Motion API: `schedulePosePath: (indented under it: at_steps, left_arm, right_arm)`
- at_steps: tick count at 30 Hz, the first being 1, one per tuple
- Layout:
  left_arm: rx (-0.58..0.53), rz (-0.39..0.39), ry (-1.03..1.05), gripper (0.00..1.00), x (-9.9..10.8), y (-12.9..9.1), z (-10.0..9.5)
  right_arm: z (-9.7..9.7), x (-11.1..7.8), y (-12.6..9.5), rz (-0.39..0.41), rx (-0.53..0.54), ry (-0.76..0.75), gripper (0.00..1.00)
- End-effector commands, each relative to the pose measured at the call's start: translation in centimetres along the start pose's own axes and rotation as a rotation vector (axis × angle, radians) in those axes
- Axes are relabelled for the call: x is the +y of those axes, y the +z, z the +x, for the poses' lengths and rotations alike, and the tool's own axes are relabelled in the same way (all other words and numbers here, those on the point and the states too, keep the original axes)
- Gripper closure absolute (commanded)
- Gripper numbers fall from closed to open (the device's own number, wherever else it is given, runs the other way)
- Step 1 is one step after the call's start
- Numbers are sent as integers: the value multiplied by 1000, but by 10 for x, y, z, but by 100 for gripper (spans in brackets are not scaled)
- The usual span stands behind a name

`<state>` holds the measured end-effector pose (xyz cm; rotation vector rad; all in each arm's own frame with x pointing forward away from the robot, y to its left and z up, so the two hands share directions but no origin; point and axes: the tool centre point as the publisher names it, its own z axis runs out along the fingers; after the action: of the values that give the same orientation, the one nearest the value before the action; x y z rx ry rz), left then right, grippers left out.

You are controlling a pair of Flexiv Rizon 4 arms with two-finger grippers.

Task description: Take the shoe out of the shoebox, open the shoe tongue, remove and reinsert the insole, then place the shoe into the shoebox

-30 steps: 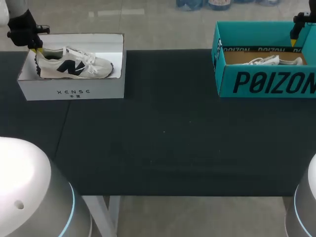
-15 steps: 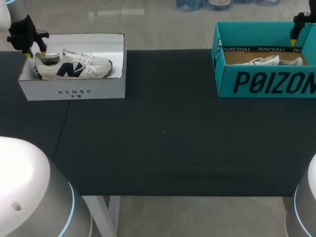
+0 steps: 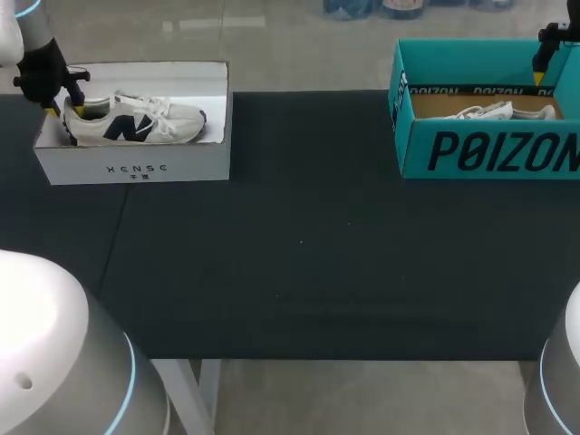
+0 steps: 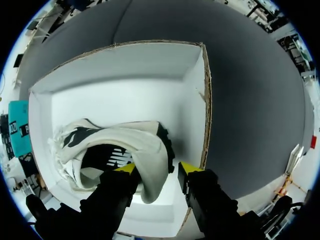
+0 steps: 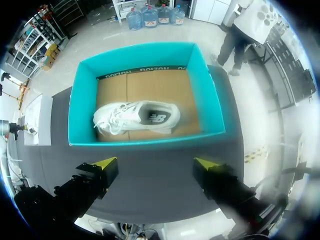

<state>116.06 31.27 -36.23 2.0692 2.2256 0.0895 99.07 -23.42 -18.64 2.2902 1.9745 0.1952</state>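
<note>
Shoe, off-white with a dark side logo, lies inside the white shoebox at the upper left of the frame, heel toward the frame's left edge and toe toward the middle. You have your left gripper down at that heel. In the left wrist view, the gripper has its fingers apart with the shoe's heel between them, and a sliver of the shoebox floor shows between the heel and one finger, so it is not clamped.

At the upper right of the frame, your right gripper hangs above the far right corner of the teal box. Its fingers are spread wide, holding nothing. A white shoe rests on that box's brown floor. Both boxes stand on the dark table, well apart.
</note>
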Motion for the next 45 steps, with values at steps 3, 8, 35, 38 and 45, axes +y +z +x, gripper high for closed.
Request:
schedulePosePath:
  at_steps: [3, 8, 35, 38, 45]
  left_arm:
    - [-7, 11, 3, 100, 6, 4, 2]
    - [-10, 7, 7, 100, 7, -1, 4]
    - [40, -154, -23, 100, -32, -122, -48]
    - [52, -184, -26, 100, -52, -139, -67]
    - [68, -206, 31, 100, -106, -161, -122]
  right_arm:
    - [0, -1, 0, -1, -1, 1, 0]
    - [0, -1, 0, -1, -1, 1, 0]
    - [0, -1, 0, -1, -1, 1, 0]
    - [0, -1, 0, -1, -1, 1, 0]
    - [0, -1, 0, -1, -1, 1, 0]
